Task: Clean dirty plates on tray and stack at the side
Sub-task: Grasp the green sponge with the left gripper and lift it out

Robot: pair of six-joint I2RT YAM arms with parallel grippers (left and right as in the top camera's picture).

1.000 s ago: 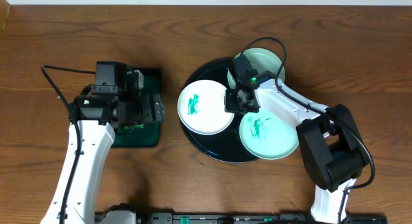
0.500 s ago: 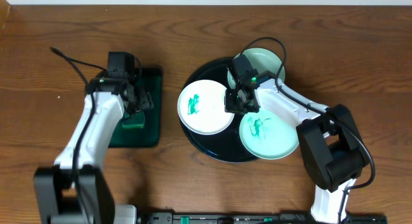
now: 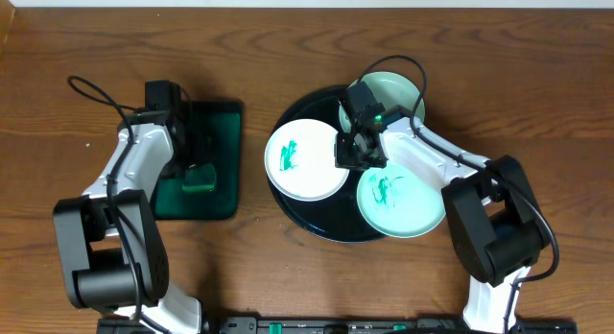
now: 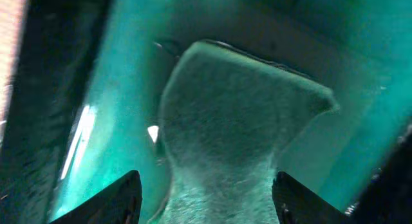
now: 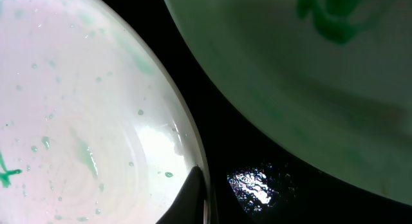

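Note:
The black round tray (image 3: pixel 309 217) holds three plates. A white plate (image 3: pixel 299 161) with a teal smear lies at its left, a pale mint smeared plate (image 3: pixel 403 204) at the lower right, and a mint plate (image 3: pixel 393 92) at the back. My right gripper (image 3: pixel 353 150) sits at the white plate's right rim; in the right wrist view my right gripper (image 5: pixel 206 205) has one dark finger (image 5: pixel 190 197) on the inside of the white plate (image 5: pixel 84 108), pinching its rim. My left gripper (image 4: pixel 206 188) stands open astride the green sponge (image 4: pixel 232 121).
The sponge (image 3: pixel 199 178) lies in a small dark green rectangular tray (image 3: pixel 223 123) left of the round tray. The smeared mint plate (image 5: pixel 335 89) lies close beside the white one, with glossy black tray floor (image 5: pixel 257 185) between them. Cables arch over both arms.
My left arm has swung round and lowered its gripper into the green tray, over the sponge. The right gripper and the plates have not moved.

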